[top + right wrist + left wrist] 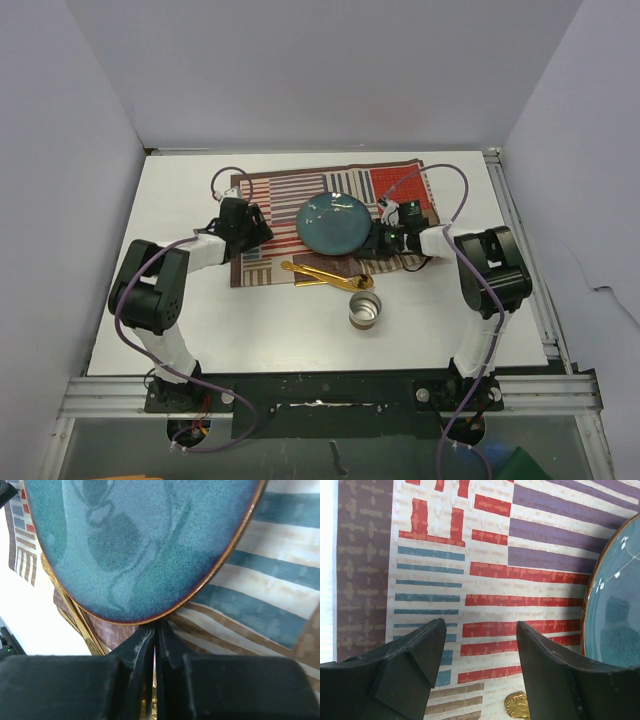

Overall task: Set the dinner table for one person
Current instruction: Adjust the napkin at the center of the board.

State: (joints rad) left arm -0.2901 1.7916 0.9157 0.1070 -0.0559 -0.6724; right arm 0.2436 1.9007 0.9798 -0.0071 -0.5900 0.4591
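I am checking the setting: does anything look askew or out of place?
Yes. The gold cutlery lies crossed in a pile at the placemat's near edge, partly off it, not beside the plate. The placemat sits slightly rotated against the edges of the table. Nothing looks spilled or broken.

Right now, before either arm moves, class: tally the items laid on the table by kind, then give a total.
Teal plate: 1
Striped placemat: 1
Metal cup: 1
Gold cutlery: at least 2; the pieces overlap, so the exact number is unclear
Total on the dinner table: at least 5
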